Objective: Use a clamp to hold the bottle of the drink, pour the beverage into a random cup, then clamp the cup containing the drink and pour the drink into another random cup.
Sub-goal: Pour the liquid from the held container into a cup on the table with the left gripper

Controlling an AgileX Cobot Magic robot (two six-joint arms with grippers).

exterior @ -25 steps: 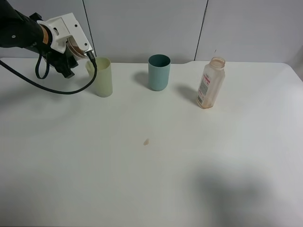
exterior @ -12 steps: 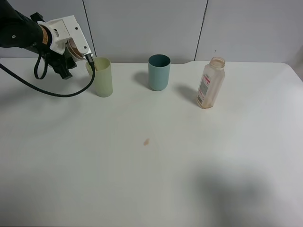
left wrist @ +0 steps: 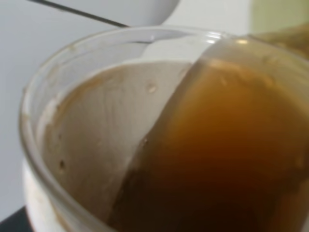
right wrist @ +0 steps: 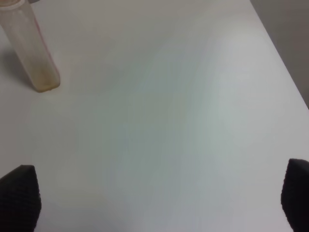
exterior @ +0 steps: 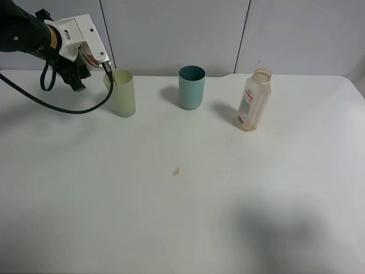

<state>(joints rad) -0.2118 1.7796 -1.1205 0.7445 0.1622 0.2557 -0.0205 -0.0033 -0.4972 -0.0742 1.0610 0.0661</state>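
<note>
At the back left, my left gripper (exterior: 85, 59) is shut on the cup containing the drink (exterior: 89, 57) and holds it tipped against the rim of the tall pale yellow-green tumbler (exterior: 124, 93). The left wrist view looks into this cup (left wrist: 87, 125): the brown beverage (left wrist: 217, 159) lies slanted towards its lip, with the tumbler (left wrist: 277, 17) just beyond. The bottle (exterior: 254, 100) stands upright at the back right, uncapped and almost empty. Only the right wrist view shows my right gripper (right wrist: 157, 195), open over bare table, well away from the bottle (right wrist: 34, 53).
A teal cup (exterior: 191, 87) stands between the tumbler and the bottle. A small brown drop (exterior: 177, 170) marks the white table (exterior: 182, 228) near the middle. A grey panelled wall runs along the far edge.
My left gripper, with the cup, has edged slightly up and back at the tumbler's rim. Everything else is unmoved.
</note>
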